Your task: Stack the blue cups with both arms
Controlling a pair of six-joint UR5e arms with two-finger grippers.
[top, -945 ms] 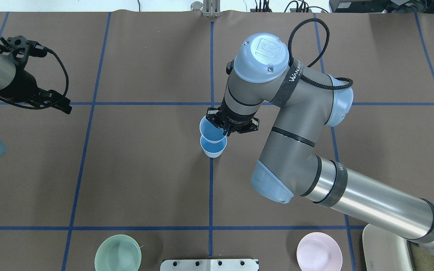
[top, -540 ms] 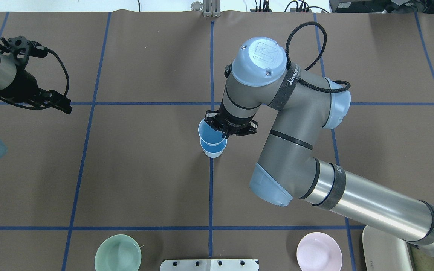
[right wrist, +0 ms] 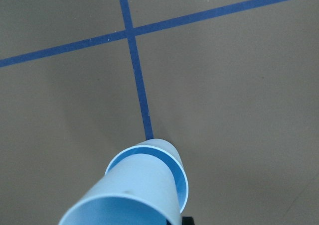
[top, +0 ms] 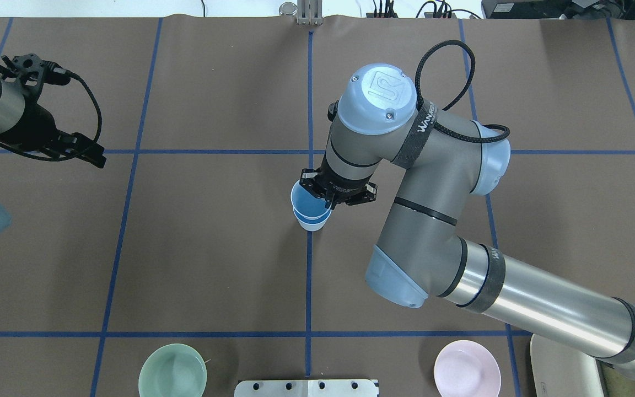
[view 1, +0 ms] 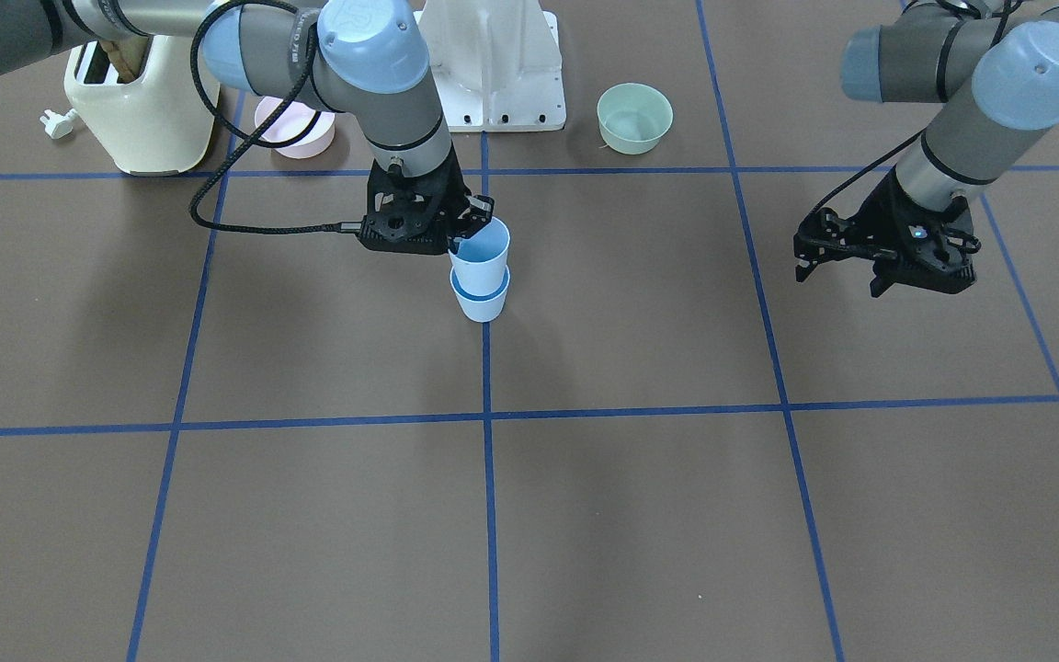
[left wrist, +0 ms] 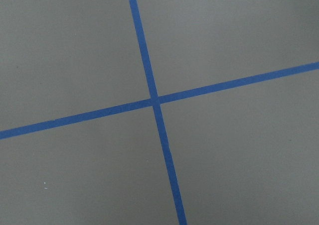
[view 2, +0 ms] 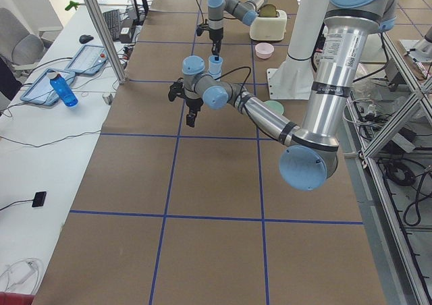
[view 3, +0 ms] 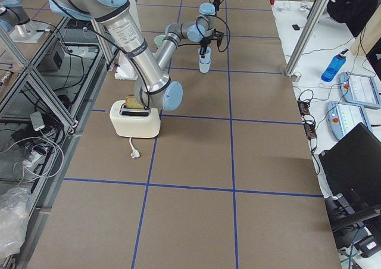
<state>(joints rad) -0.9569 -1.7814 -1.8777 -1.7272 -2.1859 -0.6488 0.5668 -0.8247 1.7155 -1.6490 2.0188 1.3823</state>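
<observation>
Two light-blue cups stand at the table's middle on a blue tape line. The upper cup (view 1: 482, 246) sits partly inside the lower cup (view 1: 482, 302), which rests on the mat. My right gripper (view 1: 458, 241) is shut on the upper cup's rim, one finger inside and one outside. In the overhead view the upper cup (top: 306, 201) covers most of the lower cup (top: 312, 224). The right wrist view shows the upper cup (right wrist: 134, 195) inside the lower cup's rim (right wrist: 183, 180). My left gripper (view 1: 842, 276) hangs open and empty far to the side, also seen in the overhead view (top: 94, 157).
A mint-green bowl (top: 172, 370) and a pink bowl (top: 467, 368) stand near the robot's edge beside the white mounting base (view 1: 493, 64). A cream toaster (view 1: 139, 110) stands by the pink bowl. Blue tape lines grid the brown mat.
My right gripper has moved the upper cup down and over the lower cup, so it now sits deeper in it. The left arm has not moved.
</observation>
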